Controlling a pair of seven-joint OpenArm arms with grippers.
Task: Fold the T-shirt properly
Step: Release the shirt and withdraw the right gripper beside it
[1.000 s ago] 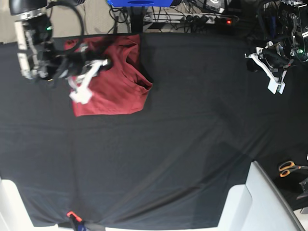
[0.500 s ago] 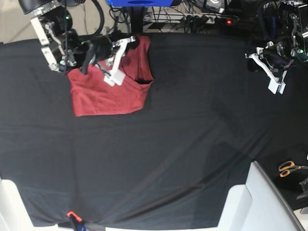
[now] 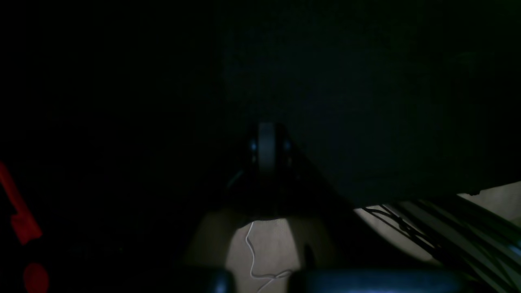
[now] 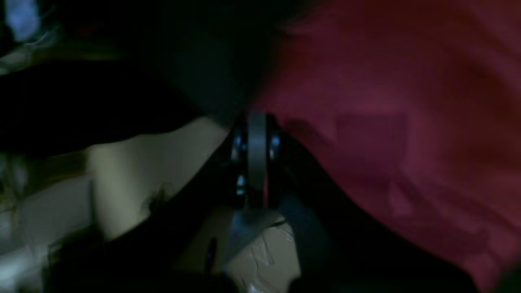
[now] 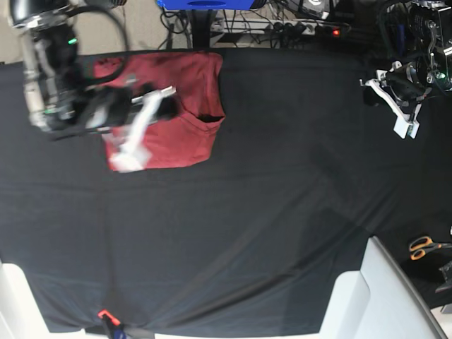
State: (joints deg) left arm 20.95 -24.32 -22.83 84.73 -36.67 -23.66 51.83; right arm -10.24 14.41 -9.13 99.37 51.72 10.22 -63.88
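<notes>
Maroon knit, thin and limp, the T-shirt (image 5: 185,106) lies folded into a compact block at the far corner of the black tabletop (image 5: 268,212) on the right arm's side, its upper edge at the tabletop's far border. Such cloth looks light and will likely sag, drag and wrinkle rather than keep a shape, so any further fold is best taken by pinching a corner or a doubled edge and drawing it low across the surface. The right gripper (image 5: 134,134) hangs blurred over the near left part of the shirt, its jaws closed together; from the wrist view (image 4: 256,154) they sit at the cloth's edge, and I cannot tell whether any fabric is caught between them. The left gripper (image 5: 399,106) is parked well apart at the opposite far corner, jaws shut on nothing. Compared with half a second ago, the right arm has swung from the shirt's far edge toward its near left part, while the shirt's outline looks nearly unchanged and the left arm has not moved.
</notes>
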